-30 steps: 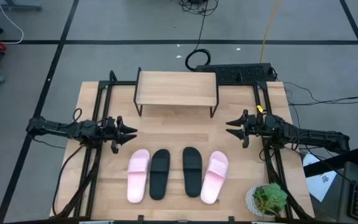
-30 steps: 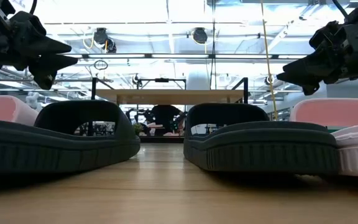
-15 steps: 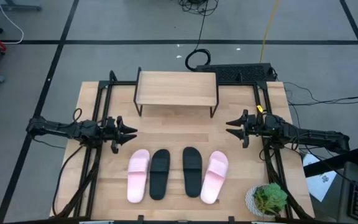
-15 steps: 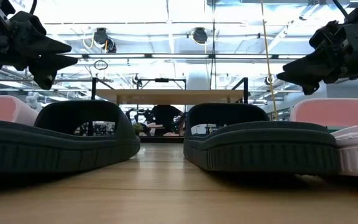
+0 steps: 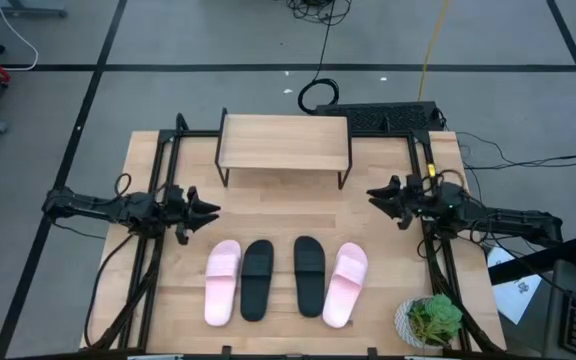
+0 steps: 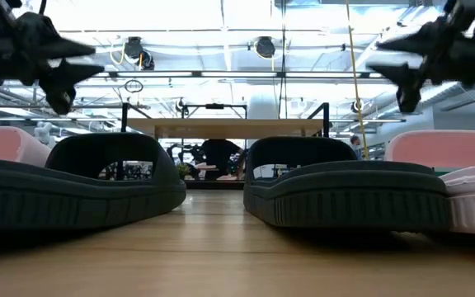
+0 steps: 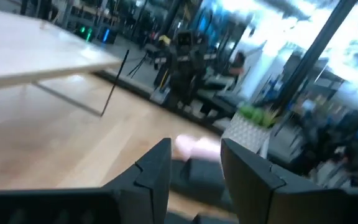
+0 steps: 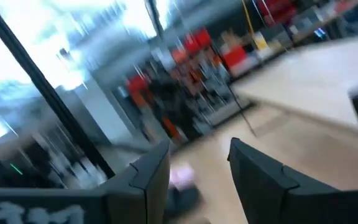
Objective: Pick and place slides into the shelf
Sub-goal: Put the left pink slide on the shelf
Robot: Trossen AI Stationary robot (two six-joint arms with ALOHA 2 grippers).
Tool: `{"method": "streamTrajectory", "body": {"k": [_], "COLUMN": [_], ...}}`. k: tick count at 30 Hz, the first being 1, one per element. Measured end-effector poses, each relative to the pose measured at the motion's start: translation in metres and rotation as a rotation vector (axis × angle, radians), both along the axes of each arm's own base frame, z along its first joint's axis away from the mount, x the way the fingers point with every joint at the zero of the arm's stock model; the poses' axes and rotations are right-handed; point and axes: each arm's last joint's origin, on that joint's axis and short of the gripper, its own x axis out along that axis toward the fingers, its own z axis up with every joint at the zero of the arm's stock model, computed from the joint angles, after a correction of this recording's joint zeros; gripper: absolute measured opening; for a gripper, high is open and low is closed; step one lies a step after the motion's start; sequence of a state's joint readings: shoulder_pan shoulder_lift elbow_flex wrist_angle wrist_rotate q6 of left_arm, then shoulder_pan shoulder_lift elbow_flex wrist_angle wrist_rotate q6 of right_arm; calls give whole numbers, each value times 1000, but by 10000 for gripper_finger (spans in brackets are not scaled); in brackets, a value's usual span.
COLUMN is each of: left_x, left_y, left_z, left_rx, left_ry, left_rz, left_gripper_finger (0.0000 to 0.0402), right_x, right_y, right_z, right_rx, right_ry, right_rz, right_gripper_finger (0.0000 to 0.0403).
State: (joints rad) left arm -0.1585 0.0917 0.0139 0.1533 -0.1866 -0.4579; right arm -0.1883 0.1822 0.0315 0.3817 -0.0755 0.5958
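Four slides lie side by side on their soles near the table's near edge: a pink slide [image 5: 222, 282], a black slide [image 5: 257, 279], a second black slide [image 5: 309, 275] and a second pink slide [image 5: 345, 284]. The two black ones fill the low view [image 6: 81, 186] [image 6: 345, 186]. The shelf [image 5: 284, 143] stands on its thin black legs near the far edge, with a bare top. My left gripper [image 5: 211, 210] hovers open above the table, left of the slides. My right gripper [image 5: 373, 195] hovers open to their right. Both point toward the table's middle and touch nothing.
A potted plant [image 5: 431, 320] stands at the near right corner. Black rails [image 5: 158, 250] [image 5: 430, 250] run along both sides of the table. A dark device [image 5: 388, 115] with cables sits beyond the far edge. Bare wood lies between the shelf and the slides.
Both grippers have turned about their own axes and risen a little. The right one has risen slightly more than the left. The slides and the shelf have not moved.
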Motion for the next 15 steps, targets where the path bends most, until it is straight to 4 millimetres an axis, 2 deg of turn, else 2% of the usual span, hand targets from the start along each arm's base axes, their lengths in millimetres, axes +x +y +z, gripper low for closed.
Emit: {"method": "streamTrajectory", "body": {"k": [3, 8, 11, 15], "left_x": [-2, -12, -15, -17], "left_y": [1, 3, 3, 4], "left_z": [14, 39, 46, 48], "left_rx": [-63, -165, -159, -196], "left_ry": [-149, -425, -503, -536], "left_rz": [15, 24, 9, -3], "left_gripper_finger": [136, 136, 136, 136], "right_x": [-5, -20, -31, -37], "right_y": [1, 4, 6, 7], "right_z": [16, 43, 54, 59], "right_rx": [-8, -156, -222, -290], "right_ry": [-177, -486, -632, -712], "right_rz": [6, -31, -58, -93], "right_gripper_finger": [155, 155, 155, 155]}}
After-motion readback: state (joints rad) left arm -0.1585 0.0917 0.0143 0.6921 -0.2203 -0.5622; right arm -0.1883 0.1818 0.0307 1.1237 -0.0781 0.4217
